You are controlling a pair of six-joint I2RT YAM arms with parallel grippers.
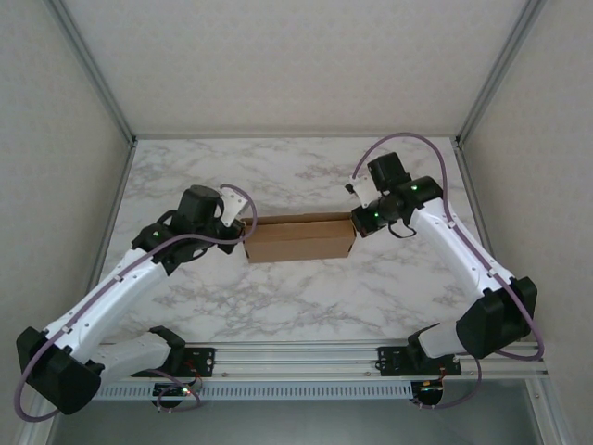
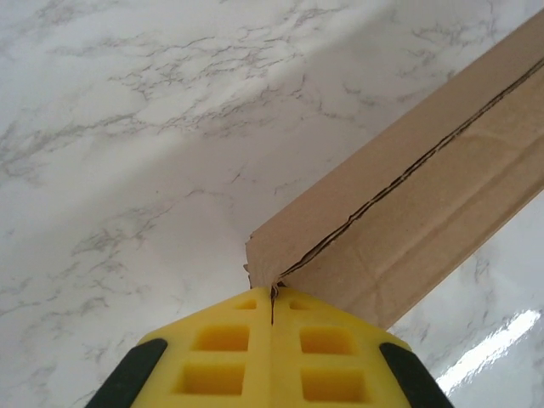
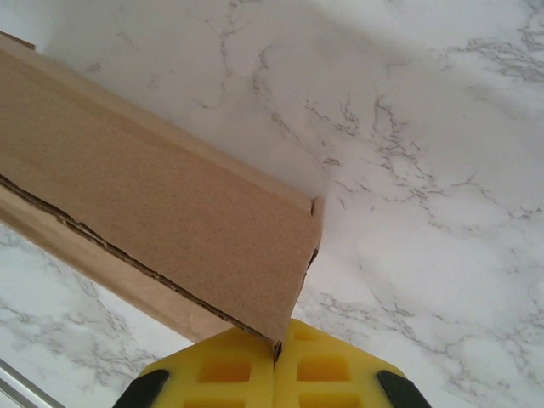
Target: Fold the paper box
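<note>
Box (image 1: 299,238) at middle of bench (image 1: 278,306), folded up | left claw (image 2: 272,299) pinches its left end | right claw (image 3: 274,347) pinches its right end | likely bracing both ends so folds hold

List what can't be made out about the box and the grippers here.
- Inside of the box: top view, its own panels hide it.
- The box's far ends: both wrist views, cut off by the frame edges.
- How much cardboard the left gripper or right gripper pinches: wrist views, the shut fingers hide it.
</note>
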